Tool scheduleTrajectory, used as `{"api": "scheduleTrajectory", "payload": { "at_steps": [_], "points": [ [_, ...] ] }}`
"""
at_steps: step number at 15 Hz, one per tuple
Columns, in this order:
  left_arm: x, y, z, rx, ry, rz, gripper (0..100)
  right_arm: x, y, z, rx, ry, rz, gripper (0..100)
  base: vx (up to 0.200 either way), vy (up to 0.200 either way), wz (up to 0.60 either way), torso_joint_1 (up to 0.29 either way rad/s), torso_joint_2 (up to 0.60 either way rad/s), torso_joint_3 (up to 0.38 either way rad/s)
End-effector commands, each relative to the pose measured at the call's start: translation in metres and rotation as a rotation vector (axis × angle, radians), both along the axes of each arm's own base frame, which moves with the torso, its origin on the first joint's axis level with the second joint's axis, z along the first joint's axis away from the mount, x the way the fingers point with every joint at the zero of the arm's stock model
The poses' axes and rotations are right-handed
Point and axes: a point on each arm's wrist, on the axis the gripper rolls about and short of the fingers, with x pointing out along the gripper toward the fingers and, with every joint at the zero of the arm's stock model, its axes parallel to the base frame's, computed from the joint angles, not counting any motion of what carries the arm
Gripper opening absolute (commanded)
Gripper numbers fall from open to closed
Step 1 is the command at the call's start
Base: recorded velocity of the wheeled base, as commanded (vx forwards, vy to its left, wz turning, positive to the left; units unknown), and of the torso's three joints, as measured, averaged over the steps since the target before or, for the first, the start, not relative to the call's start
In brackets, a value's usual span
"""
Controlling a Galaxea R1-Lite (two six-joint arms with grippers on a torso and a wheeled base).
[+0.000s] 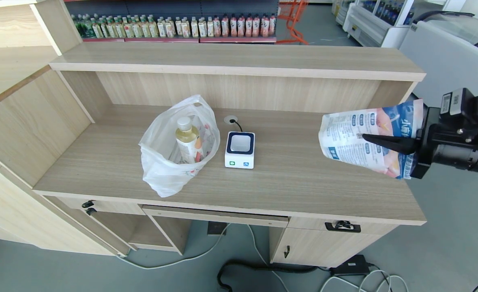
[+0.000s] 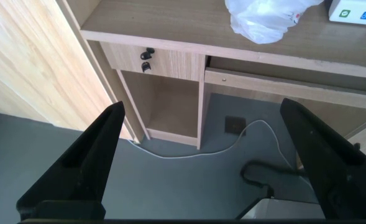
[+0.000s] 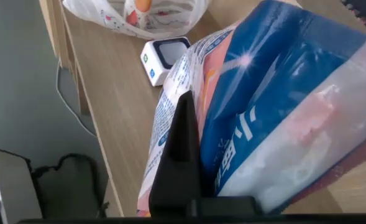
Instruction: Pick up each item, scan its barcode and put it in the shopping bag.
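- Right gripper (image 1: 370, 140): clamped on a pouch (image 1: 346, 142) (one dark finger lies across its printed face), wrist held roughly level, arm coming in from the right.
- Left gripper (image 2: 201, 162): fingers (image 2: 77, 168) spread wide, aimed forward.

scanner (image 1: 239, 149) right of shopping bag (image 1: 170, 162)

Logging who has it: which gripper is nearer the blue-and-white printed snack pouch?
Right. The right gripper grips the pouch above the wooden counter's right end; the left gripper hangs open in front of the counter's front edge.
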Motion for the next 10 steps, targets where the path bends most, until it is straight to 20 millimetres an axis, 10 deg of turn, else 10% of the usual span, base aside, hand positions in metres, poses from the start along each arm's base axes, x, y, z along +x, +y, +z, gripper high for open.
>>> {"api": "scheduleTrajectory", "payload": {
  "at_steps": [1,10],
  "points": [
    [0.000,0.000,0.000,0.000,0.000,0.001,100,0.009,-0.007,-0.006,-0.006,-0.030,-0.068,0,0.000,0.000,0.00,0.000,0.00,0.000],
    [0.000,0.000,0.000,0.000,0.000,0.001,100,0.000,-0.015,-0.022,-0.004,-0.026,-0.094,0,0.000,0.000,0.00,0.000,0.00,0.000]
  ]
}}
